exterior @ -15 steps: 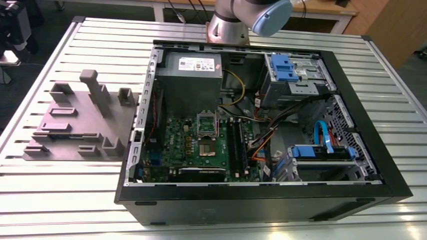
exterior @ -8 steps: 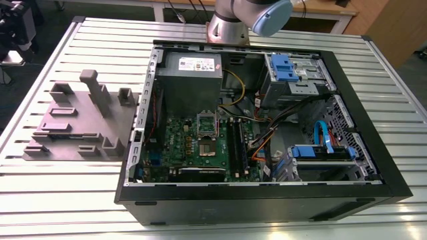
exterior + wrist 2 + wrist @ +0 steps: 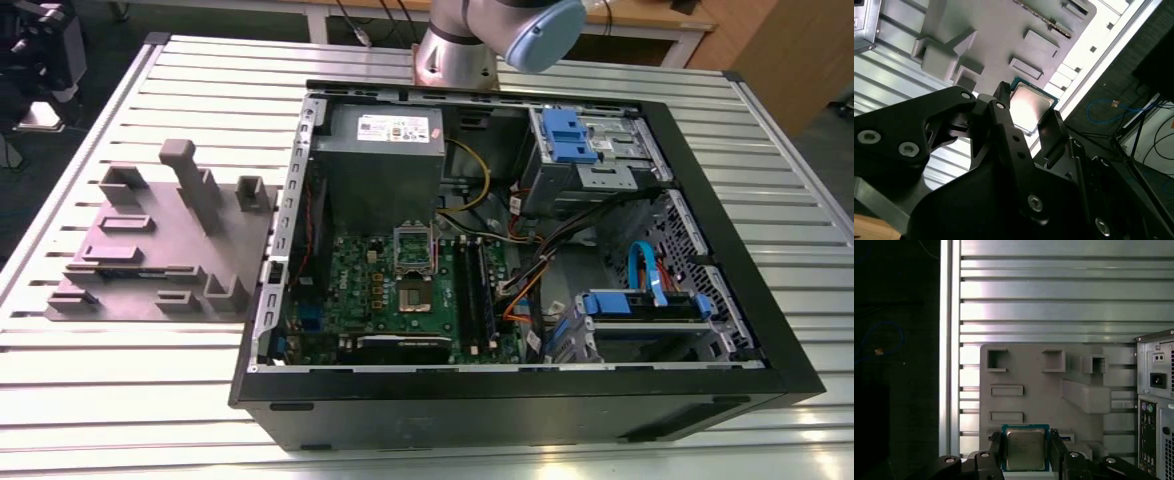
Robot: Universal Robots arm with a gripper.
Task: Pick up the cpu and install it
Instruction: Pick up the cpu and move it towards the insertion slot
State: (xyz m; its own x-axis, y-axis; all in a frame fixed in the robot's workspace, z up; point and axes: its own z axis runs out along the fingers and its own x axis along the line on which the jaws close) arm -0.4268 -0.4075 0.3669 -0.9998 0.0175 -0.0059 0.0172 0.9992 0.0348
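The black two-fingered end effector (image 3: 1025, 454) is closed narrowly on the small square cpu (image 3: 1025, 446), which has a shiny silver-grey metal top and a green rim. The fingers (image 3: 995, 450) press against two opposite edges. Below the end effector lies a grey moulded fixture tray (image 3: 1029, 372) on the ribbed aluminium worktop (image 3: 1054, 290). An open black computer case (image 3: 1155, 405) stands beside the tray.

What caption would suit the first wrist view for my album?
Black gripper holding small silver-topped square cpu over grey moulded fixture plate.
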